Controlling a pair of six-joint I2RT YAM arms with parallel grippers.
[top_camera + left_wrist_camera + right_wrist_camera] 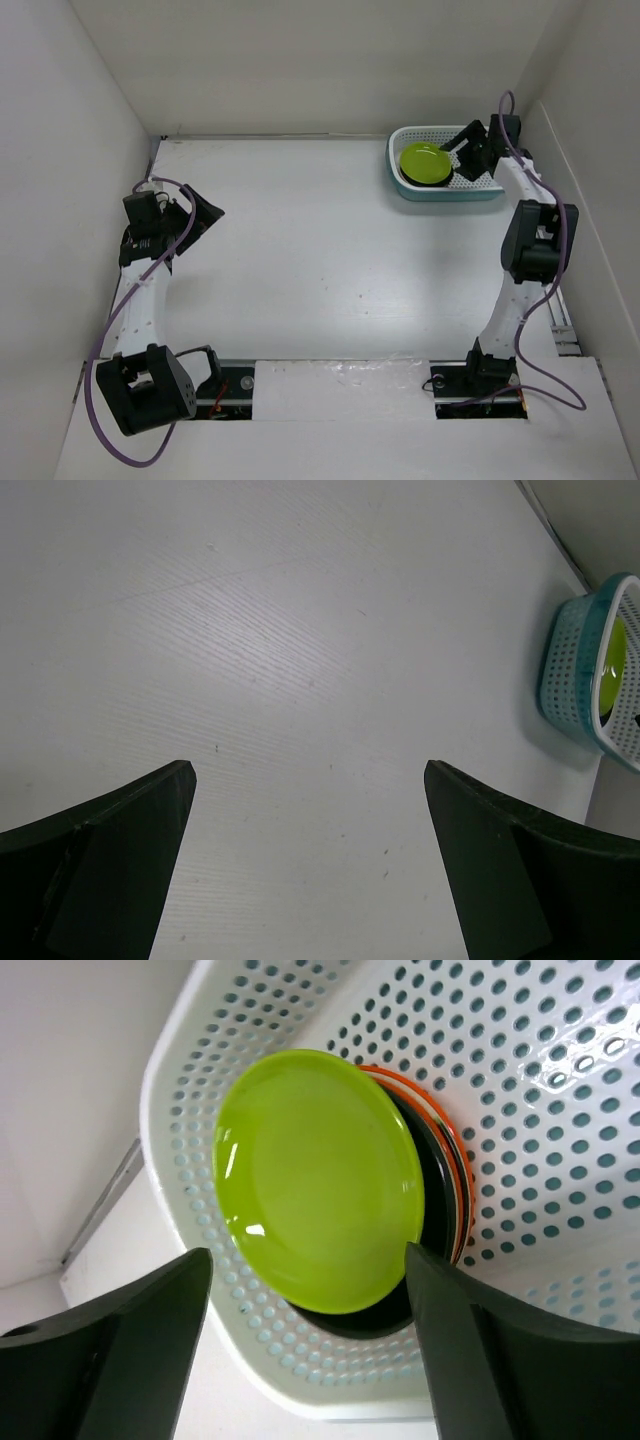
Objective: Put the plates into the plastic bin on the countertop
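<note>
The white perforated plastic bin [445,190] with a teal base stands at the far right of the countertop [320,260]. A lime green plate [424,163] lies on top of a stack in it. In the right wrist view the green plate [315,1175] covers a glossy black plate [438,1195] and an orange plate [462,1175]; the cream plates are hidden. My right gripper [462,153] hovers over the bin, open and empty, its fingers [500,1360] apart just right of the stack. My left gripper [205,212] is open and empty at the far left, over bare countertop [300,680]. The bin [585,680] shows at the right edge of the left wrist view.
White walls enclose the countertop on the left [60,150], back [320,60] and right [600,180]. The bin stands close to the back right corner. Both arm bases [470,385] sit at the near edge, with purple cables [110,330] looping beside them.
</note>
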